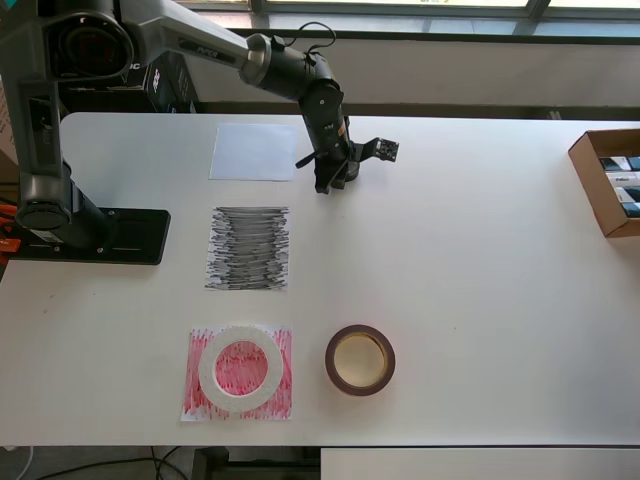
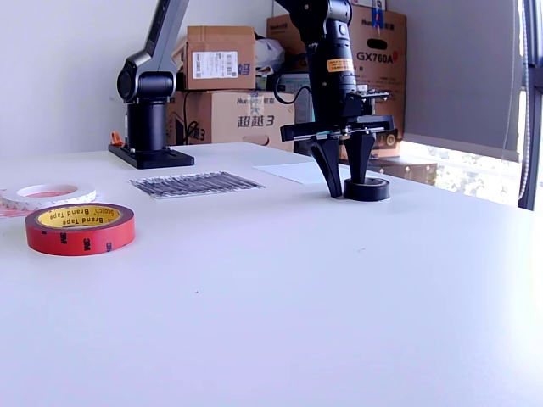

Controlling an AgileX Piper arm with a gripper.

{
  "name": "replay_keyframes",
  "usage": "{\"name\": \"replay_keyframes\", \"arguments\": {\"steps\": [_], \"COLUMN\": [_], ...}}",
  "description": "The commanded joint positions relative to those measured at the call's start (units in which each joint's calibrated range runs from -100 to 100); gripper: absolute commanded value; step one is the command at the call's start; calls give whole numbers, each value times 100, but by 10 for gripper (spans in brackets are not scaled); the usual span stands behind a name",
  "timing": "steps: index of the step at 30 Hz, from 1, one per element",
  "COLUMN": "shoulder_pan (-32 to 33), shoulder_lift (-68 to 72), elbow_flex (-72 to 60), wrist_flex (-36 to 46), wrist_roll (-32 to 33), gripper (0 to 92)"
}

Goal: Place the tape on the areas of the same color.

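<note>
The small black roll (image 2: 375,190) rests on the table just right of the white area (image 1: 253,151) in the overhead view, where the arm hides it. My gripper (image 2: 347,190) points straight down on it. Its narrowed fingers (image 2: 327,170) pinch the roll's near wall, one inside the core and one outside. The white ring (image 1: 240,368) lies on the red scribbled area (image 1: 284,395). To the right of that patch in the overhead view, the maroon-brown ring (image 1: 359,359) lies on bare table. Nothing lies on the black scribbled area (image 1: 248,247). The gripper (image 1: 331,181) shows from above too.
The arm's base (image 1: 60,225) stands at the overhead view's left. An open cardboard box (image 1: 592,185) sits at the table's right edge. Stacked cartons (image 2: 222,80) stand behind the table in the exterior view.
</note>
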Motion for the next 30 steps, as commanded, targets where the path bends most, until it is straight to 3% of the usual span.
{"name": "replay_keyframes", "arguments": {"steps": [1, 3, 12, 22, 30], "shoulder_pan": [-40, -56, -174, -727, -1271], "shoulder_lift": [-58, -86, -620, -2313, -3819], "elbow_flex": [29, 29, 65, 1328, 3709], "wrist_flex": [20, 20, 20, -22, -1490], "wrist_roll": [-2, -2, -272, -1656, -3056], "gripper": [126, 0, 0, 0, 0]}}
